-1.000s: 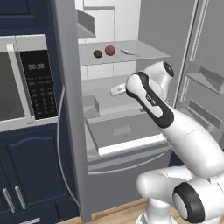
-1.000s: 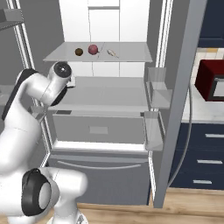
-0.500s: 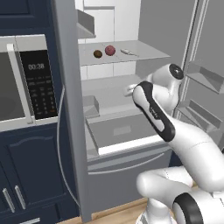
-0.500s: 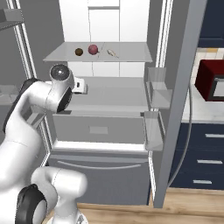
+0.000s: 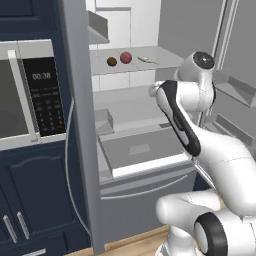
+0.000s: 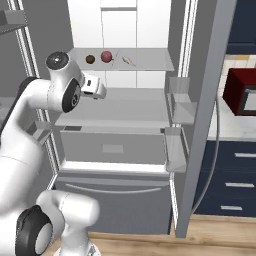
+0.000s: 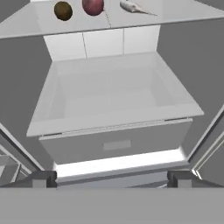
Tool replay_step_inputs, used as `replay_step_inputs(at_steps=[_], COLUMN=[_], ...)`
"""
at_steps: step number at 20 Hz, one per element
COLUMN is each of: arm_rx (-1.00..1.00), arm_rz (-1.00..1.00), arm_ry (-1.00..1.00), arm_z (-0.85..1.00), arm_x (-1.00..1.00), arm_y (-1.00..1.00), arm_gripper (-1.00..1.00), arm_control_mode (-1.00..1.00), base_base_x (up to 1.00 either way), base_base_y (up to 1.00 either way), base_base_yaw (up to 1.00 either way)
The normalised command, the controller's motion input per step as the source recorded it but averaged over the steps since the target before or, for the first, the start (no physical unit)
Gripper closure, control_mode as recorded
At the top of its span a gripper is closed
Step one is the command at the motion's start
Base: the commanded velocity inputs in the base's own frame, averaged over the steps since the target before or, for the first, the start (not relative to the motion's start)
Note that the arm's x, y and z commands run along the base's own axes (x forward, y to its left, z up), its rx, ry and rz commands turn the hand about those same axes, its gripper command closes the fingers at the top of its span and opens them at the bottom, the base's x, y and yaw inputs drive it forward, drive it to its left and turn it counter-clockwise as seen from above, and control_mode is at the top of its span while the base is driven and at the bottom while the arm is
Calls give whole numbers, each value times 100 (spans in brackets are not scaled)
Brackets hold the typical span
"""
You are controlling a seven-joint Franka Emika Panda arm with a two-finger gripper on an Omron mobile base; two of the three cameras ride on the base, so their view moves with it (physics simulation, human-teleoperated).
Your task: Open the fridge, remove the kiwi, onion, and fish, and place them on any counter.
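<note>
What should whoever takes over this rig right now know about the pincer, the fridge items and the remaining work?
Pincer: open, holding nothing, facing into the fridge below the food shelf.
Fridge: both doors open.
Kiwi, onion and fish: side by side on the upper shelf, kiwi leftmost, fish rightmost in the right base view.
Done: fridge opened.
Left: grasp each of the three and set it on the counter right of the fridge.

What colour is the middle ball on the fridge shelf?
Dark red: the onion, clearest in the hand view.
</note>
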Motion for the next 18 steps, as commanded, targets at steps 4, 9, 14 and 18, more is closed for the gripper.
replay_step_inputs(at_steps=[4, 9, 14, 18], arm_rx=[0, 0, 0, 0], arm_rz=[6, 3, 2, 0], arm_ry=[0, -11, -3, 0], arm_z=[33, 2, 2, 0], arm_x=[-55, -83, -6, 0], arm_y=[-51, -10, -1, 0], arm_gripper=[-100, -100, -100, -100], arm_control_mode=[-100, -100, 100, 100], base_base_x=[0, 0, 23, 82], base_base_y=[0, 0, -10, -9], base_base_yaw=[0, 0, 0, 7])
